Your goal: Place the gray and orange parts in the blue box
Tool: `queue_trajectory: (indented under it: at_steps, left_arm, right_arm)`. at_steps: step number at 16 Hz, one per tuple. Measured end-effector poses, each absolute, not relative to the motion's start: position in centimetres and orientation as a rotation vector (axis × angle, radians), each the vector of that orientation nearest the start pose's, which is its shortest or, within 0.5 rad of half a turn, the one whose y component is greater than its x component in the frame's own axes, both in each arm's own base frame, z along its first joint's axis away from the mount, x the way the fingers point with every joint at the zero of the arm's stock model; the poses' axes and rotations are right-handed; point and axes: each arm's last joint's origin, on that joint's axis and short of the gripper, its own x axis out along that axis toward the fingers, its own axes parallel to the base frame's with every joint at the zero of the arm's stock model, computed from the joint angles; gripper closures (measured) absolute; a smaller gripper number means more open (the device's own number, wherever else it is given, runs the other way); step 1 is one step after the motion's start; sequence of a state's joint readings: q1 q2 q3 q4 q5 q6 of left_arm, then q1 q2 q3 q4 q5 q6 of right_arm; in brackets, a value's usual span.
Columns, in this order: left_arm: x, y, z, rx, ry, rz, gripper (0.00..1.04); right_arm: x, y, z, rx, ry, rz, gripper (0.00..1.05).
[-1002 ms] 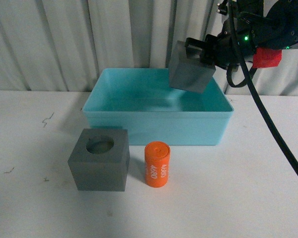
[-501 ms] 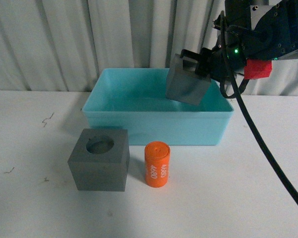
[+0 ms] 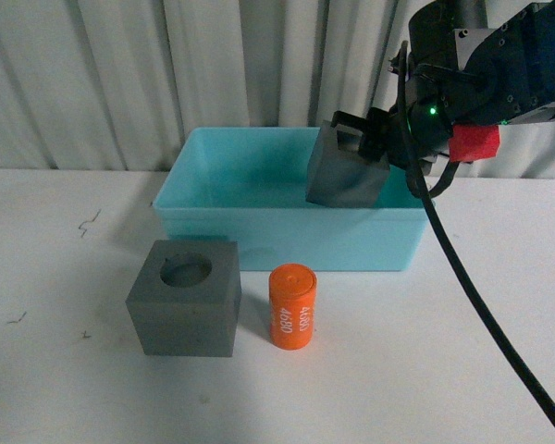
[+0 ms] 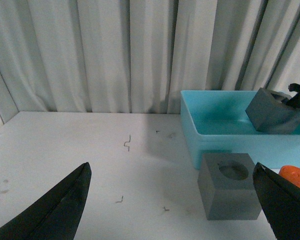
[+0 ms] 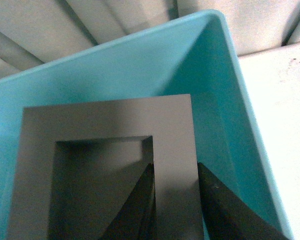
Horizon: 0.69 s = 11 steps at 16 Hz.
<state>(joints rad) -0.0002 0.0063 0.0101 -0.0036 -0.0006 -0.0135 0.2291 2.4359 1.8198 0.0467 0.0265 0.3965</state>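
- Cube with the square recess [image 3: 347, 176]: tilted, held over the right end of the box [image 3: 287, 236], its lower edge about level with the rim.
- Right gripper [image 3: 372, 146]: clamped on one wall of that cube, one finger inside the recess.
- Box: toward the table's [image 3: 425, 351] far edge.
- Cube with the round recess [image 3: 183, 310]: on the table, before the box's left half.
- Cylinder [image 3: 292, 307]: upright, just right of that cube.
- Left gripper [image 4: 171, 170]: fingers wide apart, empty.

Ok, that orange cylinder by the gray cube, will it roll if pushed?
The orange cylinder stands on its flat end, so a low push probably slides it. A high one may tip it, and then it likely rolls. Its round side may slip in a grasp.
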Motion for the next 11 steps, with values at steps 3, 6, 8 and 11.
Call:
queue_trajectory:
  at_steps: [3, 6, 8, 11]
  left_arm:
    - [9.7, 0.0, 16.6, -0.014, 0.000, 0.000, 0.07]
    - [9.7, 0.0, 16.6, -0.014, 0.000, 0.000, 0.07]
    - [9.7, 0.0, 16.6, -0.014, 0.000, 0.000, 0.07]
    - [9.7, 0.0, 16.6, -0.014, 0.000, 0.000, 0.07]
  right_arm:
    - [49.6, 11.2, 16.0, 0.205, 0.448, 0.094, 0.04]
    - [44.9, 8.9, 21.5, 0.133, 0.260, 0.095, 0.06]
    - [43.4, 8.2, 22.7, 0.116, 0.220, 0.093, 0.06]
    - [40.3, 6.6, 24.5, 0.101, 0.164, 0.069, 0.06]
